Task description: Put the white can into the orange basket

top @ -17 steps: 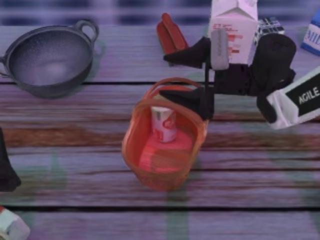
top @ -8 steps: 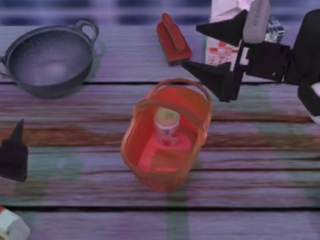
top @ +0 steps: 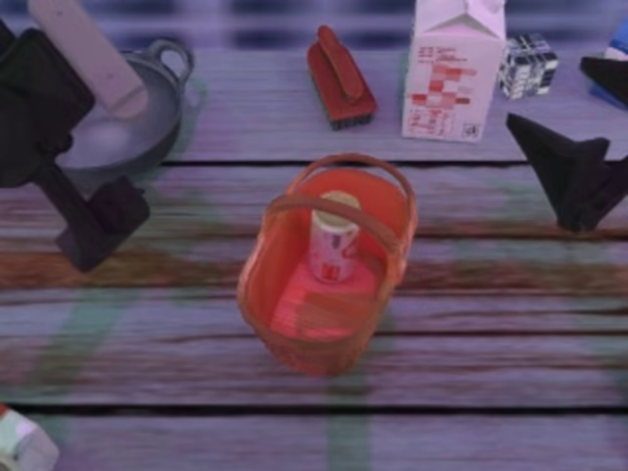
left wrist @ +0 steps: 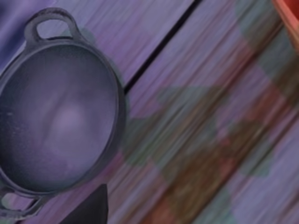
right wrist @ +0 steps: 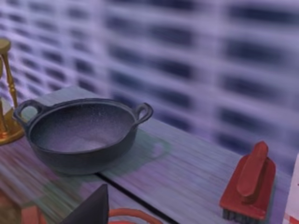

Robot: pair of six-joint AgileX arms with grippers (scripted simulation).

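Observation:
The white can [top: 334,243] with its red label stands inside the orange basket [top: 285,324] at the table's middle, under the hoop handle, touched by no gripper. My right gripper [top: 546,90] hangs open at the far right, well clear of the basket, holding nothing; one of its fingers [right wrist: 91,207] shows above the basket's handle [right wrist: 135,214]. My left gripper [top: 118,172] is open at the upper left beside the dark pot [top: 147,118], far from the basket. A corner of the basket [left wrist: 289,18] shows in the left wrist view.
The grey two-handled pot [left wrist: 56,116] sits at the back left. A red brush [top: 340,77], a tall white carton [top: 453,69] and a chequered cube [top: 527,64] line the back. A gold hourglass [right wrist: 4,93] stands beyond the pot.
My right gripper has pulled back from above the basket to the far right. My left arm has swung from the lower left up beside the pot. The can stays in the basket.

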